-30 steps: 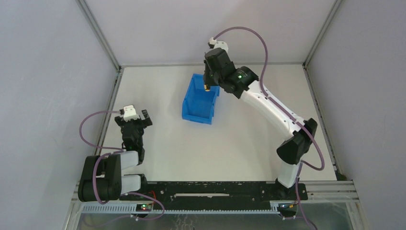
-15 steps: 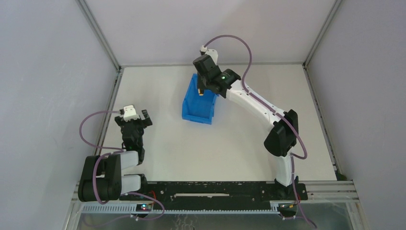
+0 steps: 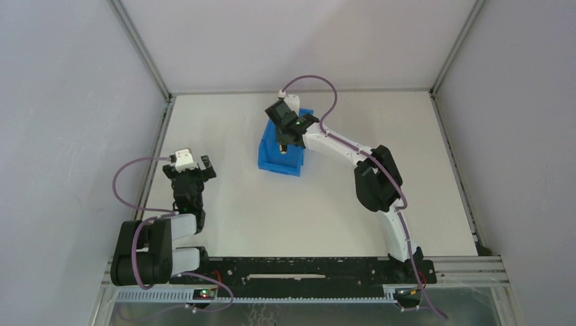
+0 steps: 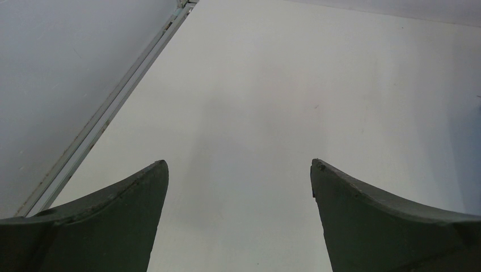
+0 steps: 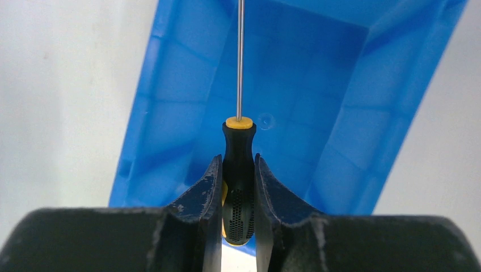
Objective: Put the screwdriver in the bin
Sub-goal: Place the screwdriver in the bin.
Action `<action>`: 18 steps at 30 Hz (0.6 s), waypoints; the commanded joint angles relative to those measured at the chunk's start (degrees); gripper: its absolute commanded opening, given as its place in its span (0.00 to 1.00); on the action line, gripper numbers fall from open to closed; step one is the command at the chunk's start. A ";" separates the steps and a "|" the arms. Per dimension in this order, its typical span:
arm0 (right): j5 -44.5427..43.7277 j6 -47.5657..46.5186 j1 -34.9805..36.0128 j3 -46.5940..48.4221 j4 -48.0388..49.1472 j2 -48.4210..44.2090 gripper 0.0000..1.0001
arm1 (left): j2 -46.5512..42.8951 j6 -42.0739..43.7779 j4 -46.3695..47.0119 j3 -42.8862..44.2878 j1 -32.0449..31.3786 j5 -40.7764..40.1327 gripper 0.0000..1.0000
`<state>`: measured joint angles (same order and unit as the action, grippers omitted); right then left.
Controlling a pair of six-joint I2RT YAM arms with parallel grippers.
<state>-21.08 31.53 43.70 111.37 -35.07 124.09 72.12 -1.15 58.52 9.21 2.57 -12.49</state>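
Observation:
The blue bin (image 3: pixel 273 159) stands on the table at the back middle. My right gripper (image 3: pixel 284 141) hangs over the bin's inside. It is shut on the screwdriver's black handle (image 5: pixel 238 147). The thin metal shaft (image 5: pixel 240 56) points straight ahead into the bin (image 5: pixel 170 85), above its floor. The orange-yellow end shows as a small spot in the top view (image 3: pixel 282 146). My left gripper (image 3: pixel 193 165) is open and empty at the left, far from the bin; in the left wrist view its fingertips (image 4: pixel 153 175) frame bare table.
Metal frame rails run along the table's left edge (image 3: pixel 157 146) and back edge. Grey walls enclose the table on three sides. The arm bases sit on a black rail (image 3: pixel 306 268) at the near edge.

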 commanded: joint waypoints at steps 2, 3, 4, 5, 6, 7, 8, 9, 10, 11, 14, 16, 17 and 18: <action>0.23 1.78 -0.71 -0.62 4.65 2.60 0.14 | -0.13 -0.26 1.24 2.06 -0.20 -0.52 1.00; 0.63 1.76 -0.89 -0.85 5.00 3.09 0.15 | -0.20 -0.26 1.24 2.04 -0.26 -0.58 1.00; 0.94 1.76 -0.91 -0.96 5.15 3.68 0.15 | -0.14 -0.26 1.24 2.04 -0.20 -0.55 1.00; 1.24 1.71 -0.97 -0.98 5.26 4.40 0.16 | -0.15 -0.25 1.24 2.05 -0.20 -0.52 1.00; 1.41 1.73 -0.99 -0.97 5.32 4.90 0.17 | -0.15 -0.26 1.24 2.04 -0.18 -0.53 1.00; 1.49 1.76 -1.05 -0.96 5.36 5.34 0.18 | -0.14 -0.26 1.24 2.10 -0.19 -0.52 1.00; 1.63 1.71 -1.07 -0.91 5.36 5.77 0.19 | -0.13 -0.26 1.22 2.10 -0.19 -0.53 1.00; 1.73 1.76 -1.14 -0.95 5.38 6.18 0.21 | -0.15 -0.26 1.24 2.06 -0.24 -0.54 1.00; 1.83 1.70 -1.16 -0.96 5.37 6.43 0.23 | -0.14 -0.26 1.24 2.12 -0.24 -0.54 1.00; 1.88 1.70 -1.16 -0.90 5.36 6.69 0.25 | -0.16 -0.26 1.24 2.12 -0.20 -0.55 1.00; 1.77 1.69 -1.16 -0.90 5.36 7.12 0.31 | -0.15 -0.26 1.24 2.06 -0.20 -0.52 1.00; 1.58 1.62 -1.16 -0.73 5.22 7.24 0.35 | -0.16 -0.26 1.24 2.08 -0.20 -0.54 1.00; 1.46 1.53 -1.21 -0.53 4.99 7.34 0.38 | -0.14 -0.26 1.24 2.07 -0.24 -0.56 1.00; 1.33 1.57 -1.22 -0.30 4.72 7.39 0.40 | -0.15 -0.26 1.24 2.08 -0.20 -0.56 1.00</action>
<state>-18.92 32.40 42.83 110.15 -31.86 131.57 72.12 -1.15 58.52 9.21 2.59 -12.49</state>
